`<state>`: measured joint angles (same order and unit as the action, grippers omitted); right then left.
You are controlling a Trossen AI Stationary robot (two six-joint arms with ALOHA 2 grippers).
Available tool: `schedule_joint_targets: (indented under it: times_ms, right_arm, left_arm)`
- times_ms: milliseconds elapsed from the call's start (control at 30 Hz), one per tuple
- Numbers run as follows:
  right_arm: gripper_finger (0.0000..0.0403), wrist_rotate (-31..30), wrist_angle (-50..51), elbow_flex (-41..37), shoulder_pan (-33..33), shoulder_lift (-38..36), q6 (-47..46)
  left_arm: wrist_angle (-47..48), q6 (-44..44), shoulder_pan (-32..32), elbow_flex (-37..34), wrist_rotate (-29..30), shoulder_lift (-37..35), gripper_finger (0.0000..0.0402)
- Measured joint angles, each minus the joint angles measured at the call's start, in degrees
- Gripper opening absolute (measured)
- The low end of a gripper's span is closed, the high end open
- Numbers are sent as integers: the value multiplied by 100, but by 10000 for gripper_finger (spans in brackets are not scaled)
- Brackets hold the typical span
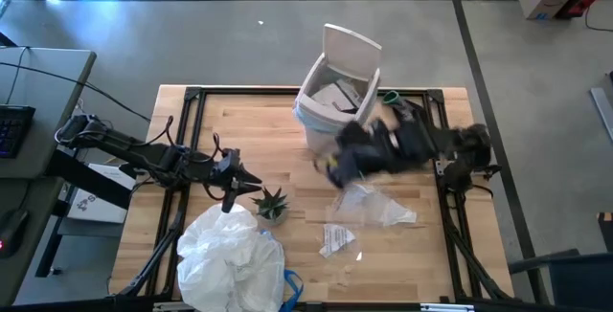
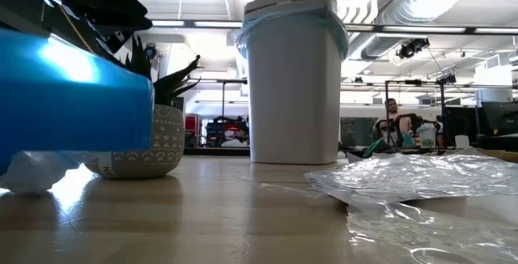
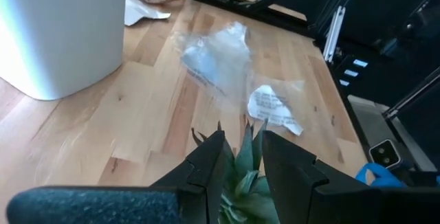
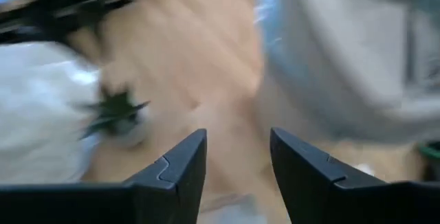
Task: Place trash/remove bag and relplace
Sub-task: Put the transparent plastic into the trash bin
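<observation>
The white bin (image 1: 335,92) stands at the far middle of the table, lid up. A light-blue bag lines it and is folded over its rim (image 2: 271,23), and there is paper inside. Trash lies on the wood nearer to me: clear crinkled wrappers (image 1: 375,207) and a white paper scrap (image 1: 337,240). My right gripper (image 4: 237,141) is open and empty. It hangs blurred in the air beside the bin's near side (image 1: 335,164). My left gripper (image 3: 242,141) waits at the left, its fingers a little apart just above the small potted plant (image 1: 271,204).
A large crumpled white plastic bag (image 1: 230,255) with a blue piece (image 1: 290,283) fills the near left. The plant pot (image 2: 142,146) stands between it and the bin. A black frame (image 1: 192,97) runs along the table's edges. More paper (image 3: 148,7) lies to the right of the bin.
</observation>
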<state>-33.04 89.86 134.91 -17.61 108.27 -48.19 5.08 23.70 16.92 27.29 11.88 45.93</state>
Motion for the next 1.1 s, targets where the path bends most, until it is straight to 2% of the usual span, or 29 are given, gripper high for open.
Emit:
schedule_joint_targets:
  times_ms: [167,300,533,733,900,1000,1100]
  right_arm:
    - [158,-288,-134,-428,-1153,25,-1062]
    - [163,-145,-762,-1440,-1822,96,-1651]
    - [163,239,-4175,-4040,-2464,112,-1630]
    - [163,480,-6675,-5462,-2661,199,-1508]
    - [163,946,-7547,-5776,-2791,688,-1274]
    - [163,1077,-7448,-5598,-2836,1013,-1070]
    - [163,951,-7069,-5316,-2857,1252,-835]
  left_arm:
    - [-37,-22,3,0,4,254,80]
    - [-143,-24,3,0,24,524,80]
    - [-459,-21,0,0,-38,1047,80]
    - [-624,110,0,0,-147,1272,80]
    - [-627,177,-2,0,-144,1312,80]
    - [-631,220,-2,0,-132,1320,80]
    - [-633,225,-2,0,-128,1320,80]
